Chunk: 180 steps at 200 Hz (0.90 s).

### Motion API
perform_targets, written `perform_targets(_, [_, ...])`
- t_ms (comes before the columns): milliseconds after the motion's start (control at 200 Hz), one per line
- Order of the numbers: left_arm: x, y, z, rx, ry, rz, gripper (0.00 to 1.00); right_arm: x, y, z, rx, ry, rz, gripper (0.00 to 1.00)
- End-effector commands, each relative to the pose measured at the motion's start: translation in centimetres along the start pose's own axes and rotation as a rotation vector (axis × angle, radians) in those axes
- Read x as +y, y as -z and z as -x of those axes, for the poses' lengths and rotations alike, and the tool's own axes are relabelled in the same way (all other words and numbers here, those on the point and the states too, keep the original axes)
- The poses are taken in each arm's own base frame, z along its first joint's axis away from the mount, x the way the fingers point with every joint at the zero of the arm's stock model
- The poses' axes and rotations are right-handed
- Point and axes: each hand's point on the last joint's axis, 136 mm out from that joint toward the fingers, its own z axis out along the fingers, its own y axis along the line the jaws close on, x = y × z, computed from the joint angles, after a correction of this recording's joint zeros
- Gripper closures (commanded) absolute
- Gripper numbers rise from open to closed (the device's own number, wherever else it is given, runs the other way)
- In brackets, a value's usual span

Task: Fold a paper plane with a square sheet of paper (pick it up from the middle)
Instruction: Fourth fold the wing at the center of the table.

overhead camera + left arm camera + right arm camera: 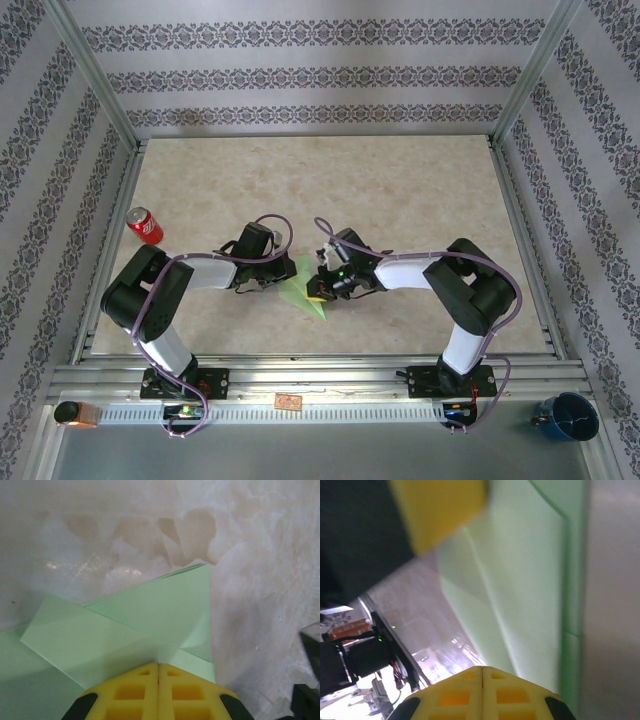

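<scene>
Near the front middle of the surface [400, 190], the green paper [312, 308] is found lying flat, with slanted flaps folded over it so that a point is starting to show. It is not yet a slim plane. The left hand [158, 675] is seen with its yellow fingers pressed together, tips down at the paper where the flaps meet. Whether a layer is pinched between them cannot be told. The right hand [482, 675] is pressed together too, low beside a long fold of the paper, and an edge of the paper is most likely held in it. The step in hand is judged to be a fold in the middle of the job, with a crease being pushed flat. For the next move, the paper would need to be held down by one hand while an edge is lifted and laid over by the other, and the edges must be lined up well. Care is called for, since the two hands are very close to each other. Lots of bare room is left behind the paper, up to the back wall [320, 80]. The front rail [320, 372] is nearer. The red can [145, 226] is well apart on the left, so it should not be bumped.
</scene>
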Motion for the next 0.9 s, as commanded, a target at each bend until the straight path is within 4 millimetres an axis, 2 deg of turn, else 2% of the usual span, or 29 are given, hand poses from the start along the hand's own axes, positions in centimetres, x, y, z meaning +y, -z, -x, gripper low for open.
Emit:
perform_targets(0, [3.4,-0.2,-2.1,0.042,0.018,0.117,0.95,0.8,-0.3,1.1,-0.030,-0.009,-0.023,1.00])
perform_targets(165, [3.0,-0.2,-1.8,0.037,0.013,0.108,0.95,-0.1,-2.1,1.3,0.004,-0.021,-0.042,1.00])
perform_targets(240, [3.0,-0.2,-1.7,0.039,0.009,0.108,0.95,-1.2,-2.7,0.9,0.015,-0.037,-0.069,1.00])
perform_targets(365, [3.3,-0.3,-1.9,0.038,0.015,0.116,0.95,-4.1,-2.9,-0.6,0.035,-0.078,-0.128,1.00])
perform_targets(450, [3.7,-0.4,-2.1,0.042,0.020,0.123,0.95,-4.8,-2.6,-1.9,0.053,-0.088,-0.126,1.00])
perform_targets(629, [4.1,-0.6,-2.2,0.041,0.032,0.134,0.95,-3.0,-1.1,-2.8,0.047,-0.060,-0.071,1.00])
perform_targets(754, [4.0,-0.6,-2.3,0.046,0.031,0.126,0.95,-1.1,-0.3,-1.5,0.009,-0.038,-0.033,1.00])
perform_targets(894, [4.0,-0.6,-2.5,0.044,0.037,0.110,0.95,0.7,-0.6,0.6,-0.024,-0.017,-0.012,1.00])
